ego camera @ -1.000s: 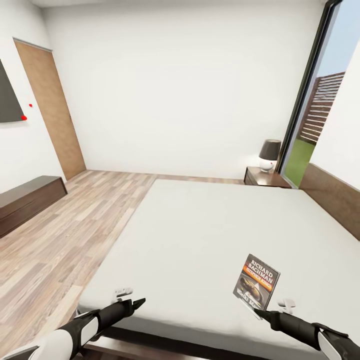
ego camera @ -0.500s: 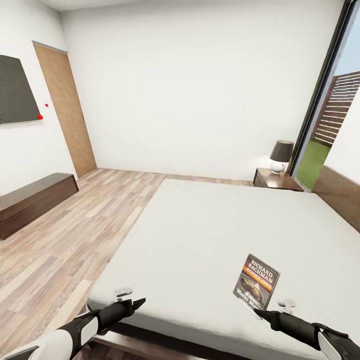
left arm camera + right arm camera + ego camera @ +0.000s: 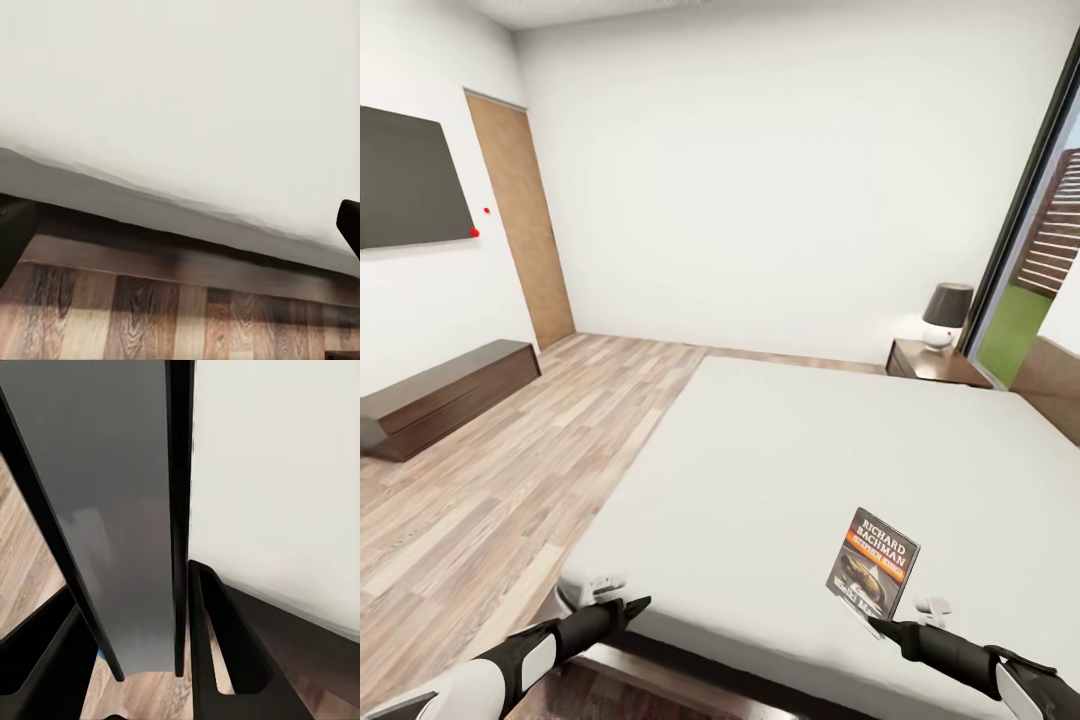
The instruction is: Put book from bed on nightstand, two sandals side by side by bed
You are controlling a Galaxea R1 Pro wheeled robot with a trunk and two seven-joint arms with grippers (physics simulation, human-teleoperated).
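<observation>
The book (image 3: 872,563), dark with an orange band and white "Richard Bachman" lettering, stands upright above the near part of the bed (image 3: 790,460). My right gripper (image 3: 876,626) is shut on its lower edge. In the right wrist view the book (image 3: 120,510) shows as a grey slab between the two black fingers (image 3: 225,660). My left gripper (image 3: 632,606) hangs open and holds nothing over the bed's near edge (image 3: 180,202); its fingertips (image 3: 15,236) sit far apart. The nightstand (image 3: 935,362) with its lamp (image 3: 947,315) stands at the bed's far side. The sandals are out of view.
A long low dark cabinet (image 3: 450,390) lines the left wall under a dark wall screen (image 3: 410,180). A tan door (image 3: 520,220) is at the far left corner. The tall window (image 3: 1040,270) is at the right. Wood-plank floor (image 3: 510,470) runs along the bed's left side.
The whole picture has slid to the right, so the camera has turned left. Both arms and the held book keep the same place in the view.
</observation>
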